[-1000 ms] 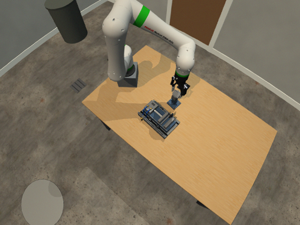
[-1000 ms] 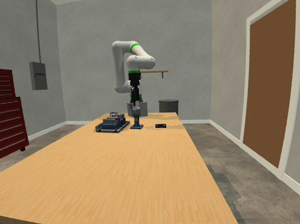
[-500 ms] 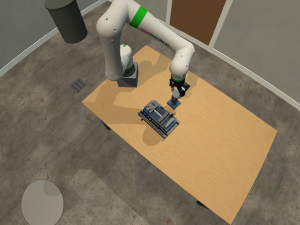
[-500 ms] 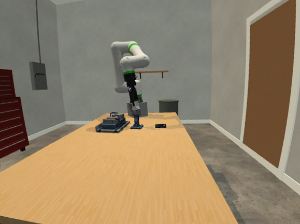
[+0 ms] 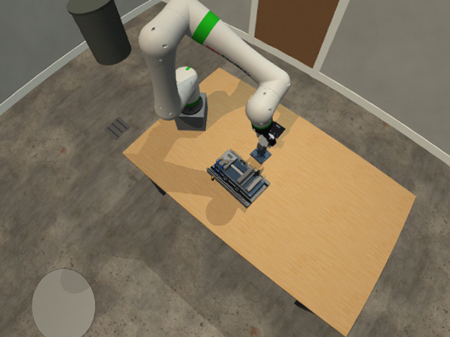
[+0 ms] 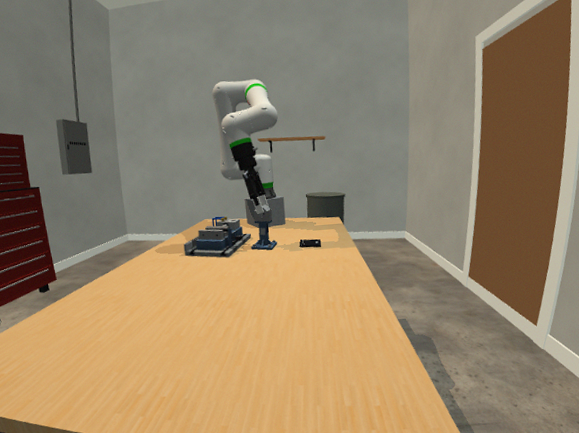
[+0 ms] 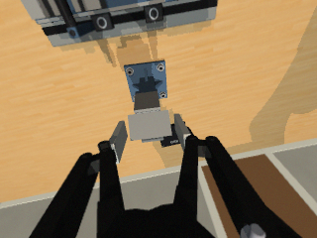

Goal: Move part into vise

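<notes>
White arm (image 5: pixel 237 61) with green bands, black claw (image 7: pixel 149 136).

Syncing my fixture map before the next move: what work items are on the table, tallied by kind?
Vise: 1
V-block: 1
Infeed plate: 1
Part: 1
Total: 4

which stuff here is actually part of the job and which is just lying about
Job: part, V-block, vise, infeed plate, gripper.

Lying about: bin, tool chest, wall shelf, wall box.
</notes>
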`<state>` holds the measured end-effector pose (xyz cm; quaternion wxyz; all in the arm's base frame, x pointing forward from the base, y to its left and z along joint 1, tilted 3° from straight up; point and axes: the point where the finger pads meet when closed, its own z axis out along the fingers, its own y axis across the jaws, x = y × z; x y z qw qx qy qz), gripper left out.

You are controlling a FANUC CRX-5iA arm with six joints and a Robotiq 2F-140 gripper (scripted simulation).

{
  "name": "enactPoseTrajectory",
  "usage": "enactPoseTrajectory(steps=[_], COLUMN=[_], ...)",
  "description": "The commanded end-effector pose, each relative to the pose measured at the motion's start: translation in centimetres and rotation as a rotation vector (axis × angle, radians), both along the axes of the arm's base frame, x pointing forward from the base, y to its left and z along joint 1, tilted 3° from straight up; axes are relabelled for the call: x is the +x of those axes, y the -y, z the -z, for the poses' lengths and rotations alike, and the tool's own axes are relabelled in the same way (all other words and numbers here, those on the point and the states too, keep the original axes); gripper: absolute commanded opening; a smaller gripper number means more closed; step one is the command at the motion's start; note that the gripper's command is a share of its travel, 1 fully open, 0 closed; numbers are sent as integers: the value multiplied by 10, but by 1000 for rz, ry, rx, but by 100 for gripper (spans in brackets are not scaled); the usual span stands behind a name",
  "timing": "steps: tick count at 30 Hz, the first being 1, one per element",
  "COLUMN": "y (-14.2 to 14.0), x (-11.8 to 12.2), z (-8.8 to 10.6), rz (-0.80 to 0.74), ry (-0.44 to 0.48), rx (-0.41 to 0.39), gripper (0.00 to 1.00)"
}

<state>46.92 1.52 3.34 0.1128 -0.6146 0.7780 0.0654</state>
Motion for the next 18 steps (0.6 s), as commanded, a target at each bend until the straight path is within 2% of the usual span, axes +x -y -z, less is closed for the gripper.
enactPoseTrajectory(steps=[1, 18], y=[1, 4], x=[0, -1], z=[0, 2], rz=[-3, -8], ry=[9, 38], rx=[40, 164], gripper=[51, 51])
